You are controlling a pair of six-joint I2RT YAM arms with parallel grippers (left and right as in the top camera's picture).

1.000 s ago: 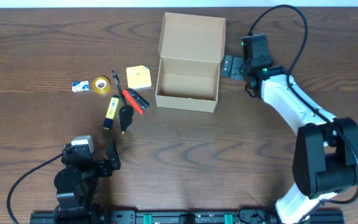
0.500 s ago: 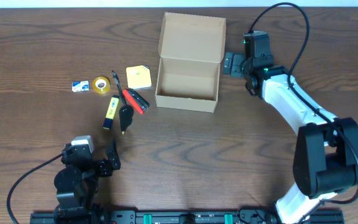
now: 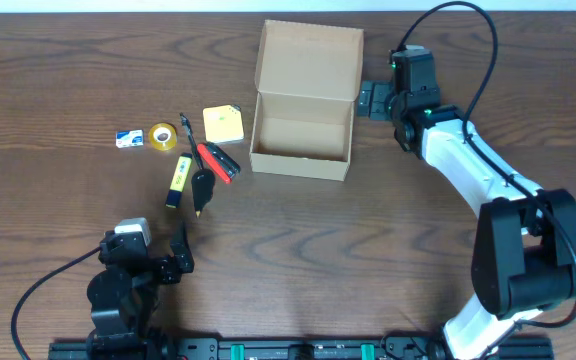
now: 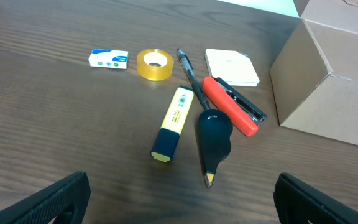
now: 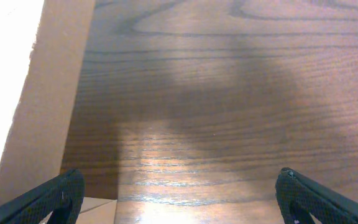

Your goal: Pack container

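Observation:
The tan cardboard container stands open at the table's middle back, its flap lid raised behind it; its side shows in the left wrist view and its lid edge in the right wrist view. My right gripper is open and empty just right of the container's lid. My left gripper is open and empty near the front left. To the container's left lie a yellow sticky-note pad, a red stapler, a yellow highlighter, a black pen, a dark pear-shaped item, a tape roll and a white eraser.
Dark wooden table. Black cable loops from the right arm at the back right. A rail runs along the front edge.
My right gripper has shifted slightly toward the back, beside the container's lid. The left arm and the items have not moved.

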